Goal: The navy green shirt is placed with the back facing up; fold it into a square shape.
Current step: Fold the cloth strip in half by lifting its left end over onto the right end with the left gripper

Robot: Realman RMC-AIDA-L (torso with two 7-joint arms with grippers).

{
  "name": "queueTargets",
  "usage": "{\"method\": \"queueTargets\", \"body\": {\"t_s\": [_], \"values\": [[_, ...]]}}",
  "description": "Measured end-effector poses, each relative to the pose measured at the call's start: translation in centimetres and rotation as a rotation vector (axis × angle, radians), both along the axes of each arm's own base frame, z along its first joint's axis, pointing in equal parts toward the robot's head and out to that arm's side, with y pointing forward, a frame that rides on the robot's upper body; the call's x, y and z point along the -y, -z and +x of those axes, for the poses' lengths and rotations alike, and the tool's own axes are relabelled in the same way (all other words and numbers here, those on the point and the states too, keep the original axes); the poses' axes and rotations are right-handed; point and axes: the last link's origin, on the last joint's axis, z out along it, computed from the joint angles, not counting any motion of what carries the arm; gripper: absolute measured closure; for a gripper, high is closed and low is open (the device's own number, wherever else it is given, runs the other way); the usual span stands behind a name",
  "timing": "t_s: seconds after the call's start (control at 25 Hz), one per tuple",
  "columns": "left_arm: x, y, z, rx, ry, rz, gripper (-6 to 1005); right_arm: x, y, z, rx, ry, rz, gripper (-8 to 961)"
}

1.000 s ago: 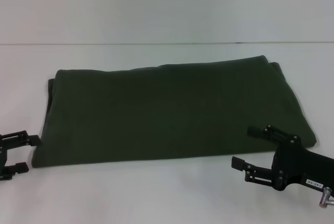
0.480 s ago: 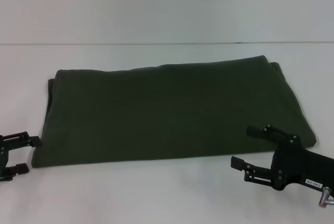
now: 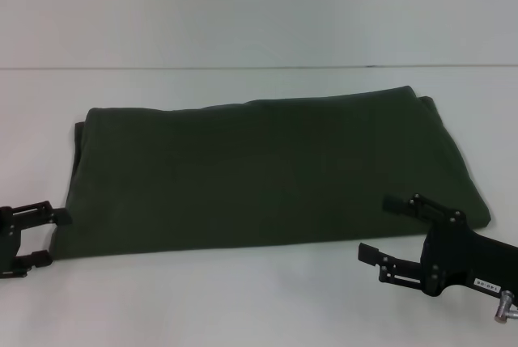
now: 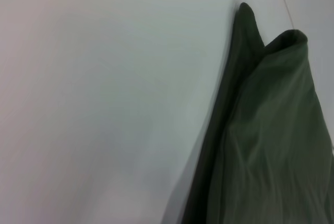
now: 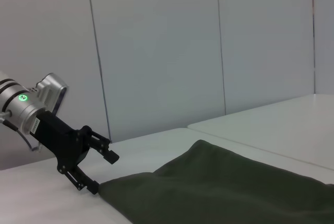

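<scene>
The left gripper (image 3: 55,238) has edged inward, its spread fingers now at the shirt's (image 3: 267,173) near-left corner. The right gripper (image 3: 380,227), fingers apart, sits unmoved at the near-right corner.

left gripper (image 3: 48,239) moved in, open fingers now straddling navy green shirt (image 3: 267,173) corner

Folded shirt (image 3: 267,173) on the worktop (image 3: 243,298)

Dark olive green and plain on top, it lies flat as a wide layered rectangle across the worktop's middle, long side toward the near edge, stacked edges at its left end.
</scene>
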Motion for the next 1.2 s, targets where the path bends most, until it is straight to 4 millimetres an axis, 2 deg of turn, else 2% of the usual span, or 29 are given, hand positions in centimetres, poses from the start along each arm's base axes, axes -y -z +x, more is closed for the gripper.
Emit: {"method": "queueTargets", "body": {"t_s": [0.48, 0.84, 1.2], "values": [[-0.6, 0.5, 0.1, -0.001, -0.005, 0.005, 141, 0.0, 0.0, -0.1, -0.002, -0.003, -0.001, 38], [-2.3, 1.1, 1.2, -0.017, 0.026, -0.005, 140, 0.0, 0.0, -0.1, -0.002, -0.006, -0.002, 38], [-3.0, 1.2, 1.9, -0.018, 0.045, -0.006, 141, 0.0, 0.0, -0.1, -0.003, -0.006, -0.002, 39]]}}
